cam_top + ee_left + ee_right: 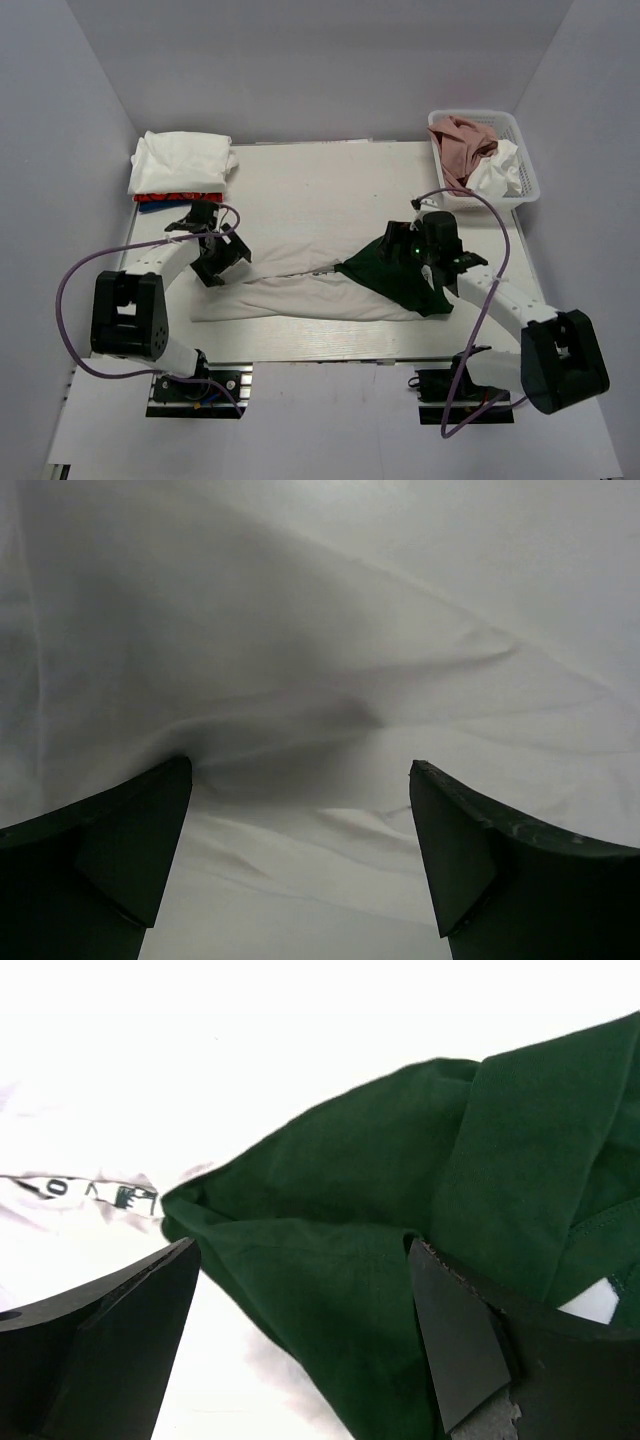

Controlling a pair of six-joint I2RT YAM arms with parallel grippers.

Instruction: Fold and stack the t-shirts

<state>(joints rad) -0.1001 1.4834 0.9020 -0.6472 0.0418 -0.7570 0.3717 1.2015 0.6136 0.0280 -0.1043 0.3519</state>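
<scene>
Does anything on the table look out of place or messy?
Yes: the green tee lies crumpled across the right end of the long white tee, overlapping it, rather than folded on the stack at the far left corner.

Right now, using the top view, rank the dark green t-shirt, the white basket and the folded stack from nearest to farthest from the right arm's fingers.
1. The dark green t-shirt, mid-table, directly beneath the right fingers.
2. The white basket, in the far right corner.
3. The folded stack, in the far left corner.
</scene>
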